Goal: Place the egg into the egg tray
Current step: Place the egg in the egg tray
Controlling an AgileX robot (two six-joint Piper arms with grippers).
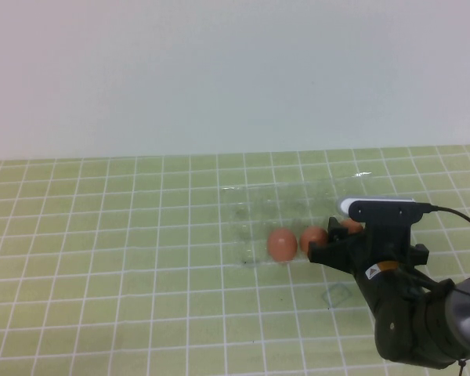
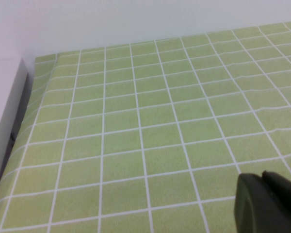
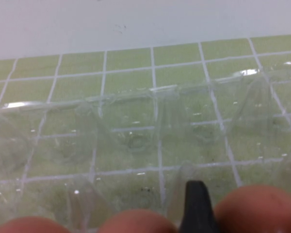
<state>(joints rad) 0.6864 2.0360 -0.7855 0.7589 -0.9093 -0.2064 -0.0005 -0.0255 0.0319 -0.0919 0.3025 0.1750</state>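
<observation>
Nearest, the right tool (image 1: pixel 346 249) hovers at the tray's near right edge; it is open, not clenched. Beyond it, three eggs (image 1: pixel 281 244) sit in the tray's (image 1: pixel 251 200) near row, so placement looks about done. The left tool (image 2: pixel 266 204) is parked over bare bench (image 2: pixel 136 121).

Green-tiled table (image 1: pixel 102 235) under clear egg tray (image 1: pixel 298 205)
</observation>
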